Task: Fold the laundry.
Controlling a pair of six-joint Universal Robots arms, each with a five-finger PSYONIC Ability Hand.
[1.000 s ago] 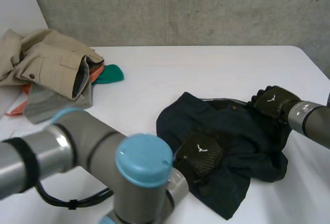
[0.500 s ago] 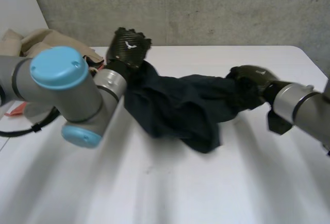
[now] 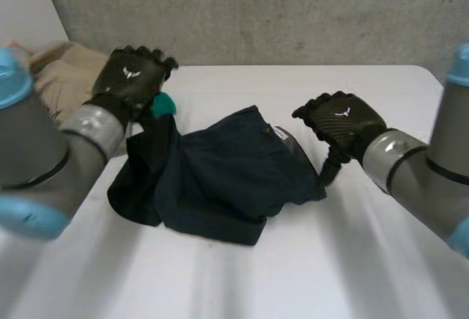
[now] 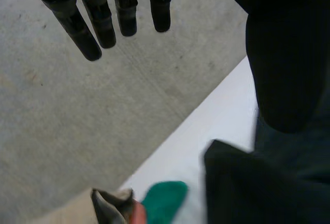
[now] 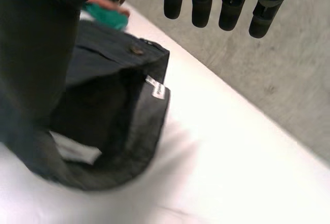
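Navy cloth, head view: the navy garment [image 3: 220,180] lay crumpled at mid-table on the white table [image 3: 308,275], with one end running up toward the left hand.
Left hand, head view: the left hand [image 3: 132,77] hung raised above that lifted end. I could not tell from this view whether cloth and hand touched.
Right hand, head view: the right hand [image 3: 343,125] hovered just beside the garment's opposite end, next to the grey-lined waistband.
Other laundry, head view: a beige garment [image 3: 62,77] was heaped at the far left of the table. A green cloth [image 3: 165,104] lay beside it, near the left hand.
Backdrop: a concrete wall [image 3: 293,11] stood behind the table.
Left hand, left wrist view: the fingers [image 4: 100,26] were straight and spread with nothing between them, so the hand was open. A dark mass beside them could have been thumb or cloth; I could not tell which. The navy garment lay below the palm, with the green cloth beside it touching the beige garment.
Right hand, right wrist view: its fingers were straight and empty, so this hand was open too. The garment's waistband gaped under the palm, showing a button [image 5: 136,50] and a white label [image 5: 157,90]. The green cloth lay beyond it.
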